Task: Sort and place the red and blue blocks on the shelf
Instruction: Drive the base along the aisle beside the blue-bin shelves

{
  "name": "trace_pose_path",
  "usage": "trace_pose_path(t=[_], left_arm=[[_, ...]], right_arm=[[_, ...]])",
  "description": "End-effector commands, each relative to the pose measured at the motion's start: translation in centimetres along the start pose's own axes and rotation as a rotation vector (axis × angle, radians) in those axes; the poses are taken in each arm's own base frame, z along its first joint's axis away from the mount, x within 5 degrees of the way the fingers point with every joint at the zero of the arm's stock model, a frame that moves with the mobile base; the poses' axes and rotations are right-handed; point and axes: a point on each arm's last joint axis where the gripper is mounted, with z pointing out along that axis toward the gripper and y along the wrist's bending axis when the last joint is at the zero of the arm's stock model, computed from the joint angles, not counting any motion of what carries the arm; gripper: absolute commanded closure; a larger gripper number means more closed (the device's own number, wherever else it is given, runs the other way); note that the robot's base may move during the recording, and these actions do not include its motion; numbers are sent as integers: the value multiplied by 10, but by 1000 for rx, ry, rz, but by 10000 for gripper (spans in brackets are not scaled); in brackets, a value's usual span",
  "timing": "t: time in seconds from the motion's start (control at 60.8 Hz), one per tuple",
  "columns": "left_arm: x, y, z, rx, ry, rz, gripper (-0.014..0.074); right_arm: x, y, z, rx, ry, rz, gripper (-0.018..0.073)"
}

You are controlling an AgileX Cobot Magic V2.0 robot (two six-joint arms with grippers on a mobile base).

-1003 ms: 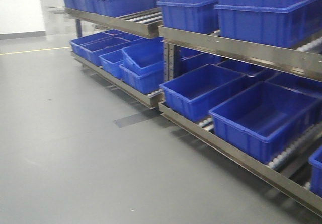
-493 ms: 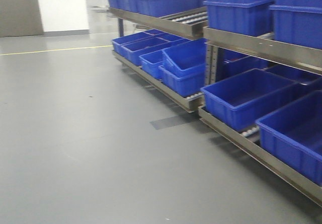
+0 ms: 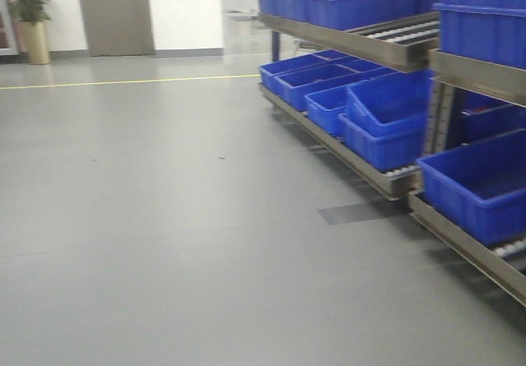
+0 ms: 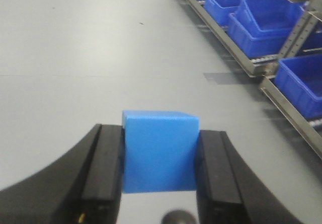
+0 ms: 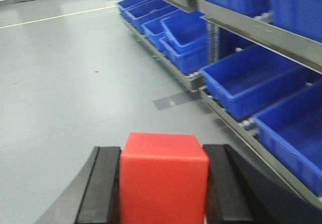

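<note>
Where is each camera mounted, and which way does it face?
Front view: on the robot, facing across floor toward a door, shelf at right; no arms show.
Left wrist: behind the left gripper, shut on the blue block, facing floor and shelf.
Right wrist: behind the right gripper, shut on the red block.
Shared: all show the shelf's blue bins.

Left gripper [image 4: 160,151]: clamping the blue block [image 4: 159,133] between its two black fingers [image 4: 106,168], the pads pressing flat against opposite faces.
Right gripper [image 5: 162,183]: squeezing the red block [image 5: 163,163] the same way, with black fingers [image 5: 227,189] lying parallel on either side.
Pose: both are pointing forward, angling slightly downward.
</note>
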Motion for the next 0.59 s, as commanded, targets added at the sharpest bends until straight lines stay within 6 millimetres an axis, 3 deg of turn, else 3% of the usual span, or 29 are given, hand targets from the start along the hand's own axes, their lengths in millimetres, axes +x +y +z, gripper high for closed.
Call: trace_pose_path(t=[0.0, 0.575], left_arm=[[-17, -4, -3, 27, -113, 0, 472], [-17, -4, -3, 27, -113, 0, 472]], right_arm=[[-16, 2, -2, -7, -107, -18, 503], [-16, 2, -2, -7, -107, -18, 503]])
